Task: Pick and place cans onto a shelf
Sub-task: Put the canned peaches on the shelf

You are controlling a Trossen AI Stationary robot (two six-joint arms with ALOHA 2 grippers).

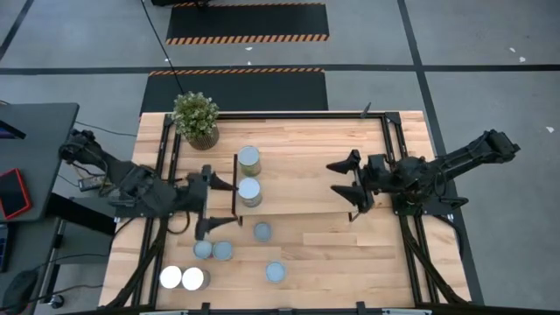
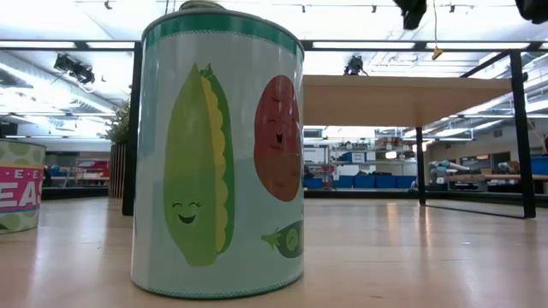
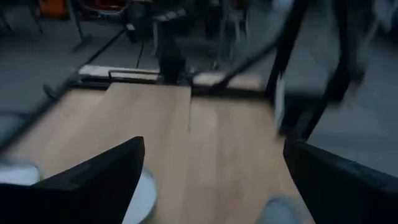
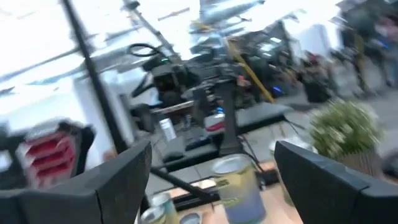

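I'm working in a robotics lab or workshop hall: grey concrete floor with hazard-striped black mats, long ceiling strip lights, blue storage bins on distant benches, and a wooden worktop in black framing.

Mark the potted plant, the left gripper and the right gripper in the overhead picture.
potted plant (image 1: 195,115): high view, on the leafy crown.
left gripper (image 1: 208,199): high view, midway between its open fingertips.
right gripper (image 1: 348,184): high view, midway between its open fingertips.
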